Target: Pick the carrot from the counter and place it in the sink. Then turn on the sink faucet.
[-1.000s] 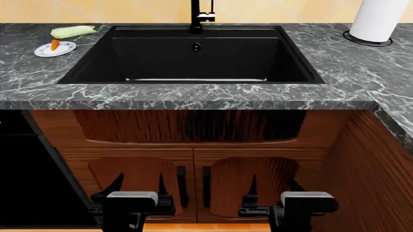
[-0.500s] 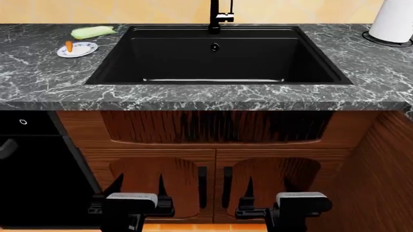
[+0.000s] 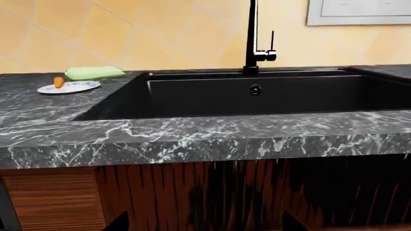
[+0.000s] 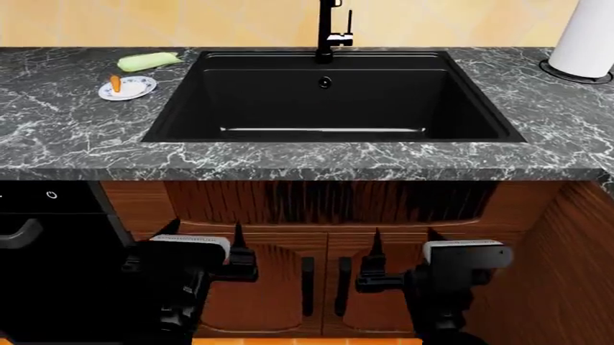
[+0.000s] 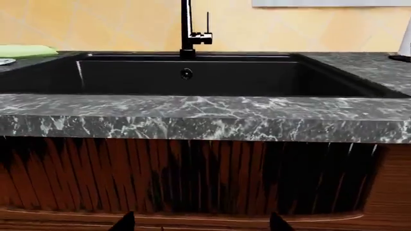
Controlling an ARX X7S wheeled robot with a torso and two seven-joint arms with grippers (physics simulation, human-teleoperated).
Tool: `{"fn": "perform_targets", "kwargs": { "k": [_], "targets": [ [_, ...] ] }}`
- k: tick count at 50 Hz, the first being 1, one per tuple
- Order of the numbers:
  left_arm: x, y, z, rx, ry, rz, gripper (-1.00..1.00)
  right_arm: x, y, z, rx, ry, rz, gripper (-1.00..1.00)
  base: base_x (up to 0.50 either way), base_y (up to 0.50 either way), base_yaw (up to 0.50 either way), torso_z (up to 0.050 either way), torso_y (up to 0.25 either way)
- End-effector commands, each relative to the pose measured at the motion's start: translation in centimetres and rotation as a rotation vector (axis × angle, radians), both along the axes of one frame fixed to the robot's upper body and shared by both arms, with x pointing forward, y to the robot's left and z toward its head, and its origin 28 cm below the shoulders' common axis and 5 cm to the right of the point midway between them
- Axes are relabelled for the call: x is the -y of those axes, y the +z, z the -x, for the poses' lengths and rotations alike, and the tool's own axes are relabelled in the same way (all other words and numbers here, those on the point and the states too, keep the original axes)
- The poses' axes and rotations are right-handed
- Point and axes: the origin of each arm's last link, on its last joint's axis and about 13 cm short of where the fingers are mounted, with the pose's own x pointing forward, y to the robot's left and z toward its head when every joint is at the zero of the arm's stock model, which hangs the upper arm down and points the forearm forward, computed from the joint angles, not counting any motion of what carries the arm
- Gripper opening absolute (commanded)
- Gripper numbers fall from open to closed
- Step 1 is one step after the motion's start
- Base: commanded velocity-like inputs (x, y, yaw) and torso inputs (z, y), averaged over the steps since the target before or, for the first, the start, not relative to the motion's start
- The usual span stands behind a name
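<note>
Your carrot [image 4: 115,84] sits on a small white plate [image 4: 128,89] on the worktop [image 4: 317,154], near its back edge and to the left of the sink [image 4: 331,97], with a pale green vegetable [image 4: 148,61] just behind it. The sink faucet [image 4: 331,32] stands at the sink's back rim. Your left hand [image 4: 206,241] and right hand [image 4: 403,243] hang below the worktop's front edge, fingers apart, nothing between them.

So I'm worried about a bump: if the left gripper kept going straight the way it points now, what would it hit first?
Probably the wooden cabinet front under the counter. The left gripper sits below the counter edge, aimed at that panel, though depth is unclear.
</note>
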Motion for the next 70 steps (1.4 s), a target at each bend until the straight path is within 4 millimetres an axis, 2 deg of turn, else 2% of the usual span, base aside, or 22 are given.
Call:
{"fn": "perform_targets", "kwargs": {
  "k": [1,3,8,11,12,15,19,20,25,28,30,31,32,33,35,39,42,43,47,55,65,70],
  "targets": [
    [0.1,8.0,-1.4,0.043,-0.019,-0.044,1.00,0.6,7.7,-0.8,0.028,0.073,0.018,1.00,0.00,0.00,0.00,0.050,0.000],
    [-0.1,9.0,-2.2,0.029,-0.025,-0.034,1.00,0.8,8.7,-1.4,0.039,0.028,0.084,1.00,0.00,0.00,0.00,0.050,0.000],
    [-0.3,12.0,-4.0,0.019,-0.029,-0.022,1.00,1.4,12.0,-2.2,0.058,0.010,0.050,1.00,0.11,0.22,0.00,0.050,0.000],
    [-0.3,14.7,-5.7,0.024,-0.029,-0.019,1.00,2.4,14.7,-3.8,0.023,-0.038,0.101,1.00,0.00,0.00,0.00,0.050,0.000],
    [-0.2,16.3,-6.7,0.038,-0.027,-0.040,1.00,3.1,16.3,-4.9,-0.006,-0.026,0.094,1.00,0.00,0.00,0.00,0.050,0.000],
    [0.1,18.8,-8.7,0.037,-0.025,-0.019,1.00,4.3,19.1,-7.0,-0.017,-0.044,0.108,1.00,0.00,0.00,0.00,0.050,0.000],
    [0.4,20.9,-12.2,0.058,0.045,-0.057,1.00,4.7,21.9,-9.4,-0.038,-0.035,0.096,1.00,0.00,0.00,0.00,0.050,0.000],
    [0.6,22.2,-13.7,0.045,0.031,-0.042,1.00,4.9,23.5,-10.7,-0.041,-0.066,0.097,1.00,0.00,0.00,0.00,0.050,0.000],
    [1.4,24.4,-17.3,0.025,0.070,-0.090,1.00,5.9,25.8,-14.2,-0.093,-0.099,0.091,1.00,0.00,0.00,0.00,0.050,0.000],
    [1.9,25.4,-19.3,-0.001,0.056,-0.081,1.00,6.6,25.9,-16.8,-0.145,-0.140,0.067,1.00,0.00,0.00,0.00,0.050,0.000],
    [1.8,24.9,-20.0,-0.033,0.078,-0.096,1.00,6.9,25.6,-18.0,-0.181,-0.108,0.051,1.00,0.00,0.00,0.00,0.050,0.000],
    [1.8,24.5,-20.1,-0.050,0.100,-0.105,1.00,6.7,27.0,-18.7,-0.118,-0.129,0.081,1.00,0.00,0.00,0.00,0.050,0.000],
    [2.0,24.4,-20.1,-0.063,0.101,-0.097,1.00,6.9,26.1,-19.0,-0.176,-0.144,0.090,1.00,0.00,0.00,0.00,0.050,0.000],
    [2.1,24.3,-20.1,-0.069,0.116,-0.080,1.00,7.1,25.5,-19.0,-0.207,-0.174,0.071,1.00,0.00,0.00,0.00,0.050,0.000],
    [2.2,24.2,-20.0,-0.093,0.142,-0.059,1.00,7.0,25.4,-18.9,-0.222,-0.178,0.070,1.00,0.00,0.00,0.00,0.050,0.000],
    [1.8,25.1,-19.6,-0.132,0.213,-0.071,1.00,6.3,26.2,-18.8,-0.240,-0.185,0.115,1.00,0.00,0.00,0.00,0.050,0.000],
    [1.6,25.7,-19.3,-0.173,0.194,-0.068,1.00,6.0,26.9,-18.5,-0.254,-0.184,0.062,1.00,0.00,0.00,0.00,0.050,0.000],
    [1.6,25.9,-19.3,-0.157,0.185,-0.115,1.00,5.9,27.0,-18.5,-0.256,-0.182,0.097,1.00,0.00,0.00,0.00,0.050,0.000],
    [1.5,26.1,-19.3,-0.149,0.245,-0.118,1.00,5.7,27.2,-18.5,-0.251,-0.181,0.099,1.00,0.00,0.00,0.00,0.025,0.000],
    [2.1,26.8,-19.2,-0.118,0.163,-0.107,1.00,6.2,27.1,-18.4,-0.258,-0.203,0.087,1.00,0.16,0.00,0.00,0.000,0.000],
    [2.2,26.4,-19.3,-0.113,0.177,-0.122,1.00,5.7,26.6,-18.6,-0.261,-0.178,0.103,1.00,0.50,0.00,0.00,0.000,0.000],
    [2.3,26.2,-19.4,-0.108,0.182,-0.142,1.00,6.0,25.8,-18.7,-0.272,-0.188,0.099,1.00,0.50,0.00,0.00,0.000,0.000]
  ]
}}
